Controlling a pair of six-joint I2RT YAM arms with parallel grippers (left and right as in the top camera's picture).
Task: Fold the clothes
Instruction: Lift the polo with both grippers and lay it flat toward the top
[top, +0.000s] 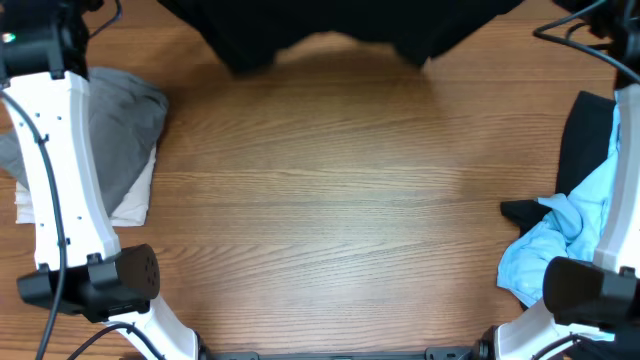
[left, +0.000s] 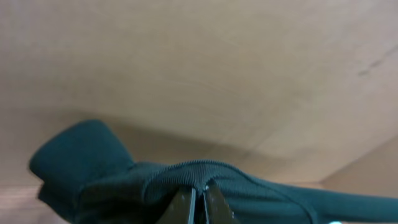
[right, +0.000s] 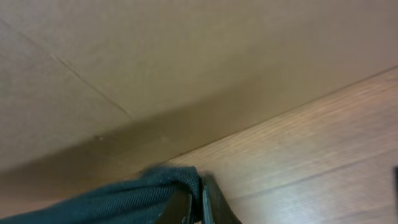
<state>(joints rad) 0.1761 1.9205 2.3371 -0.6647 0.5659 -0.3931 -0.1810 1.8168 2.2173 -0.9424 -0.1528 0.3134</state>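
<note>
Saw a black shirt (top: 330, 22) at the far edge of a brown, wood-grained table (top: 330, 200). Noted grey garment (top: 125, 130) on white cloth (top: 135, 207) at its left, light blue garment (top: 560, 238) by black cloth (top: 587, 140) at its right.

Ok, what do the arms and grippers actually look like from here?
The left arm and right arm both have white, boxy links ending in rounded black joint housings. A thin black cable runs along the left arm's white link. In the wrist views, the left gripper and right gripper show slim, dark fingers. No markings are readable.
</note>
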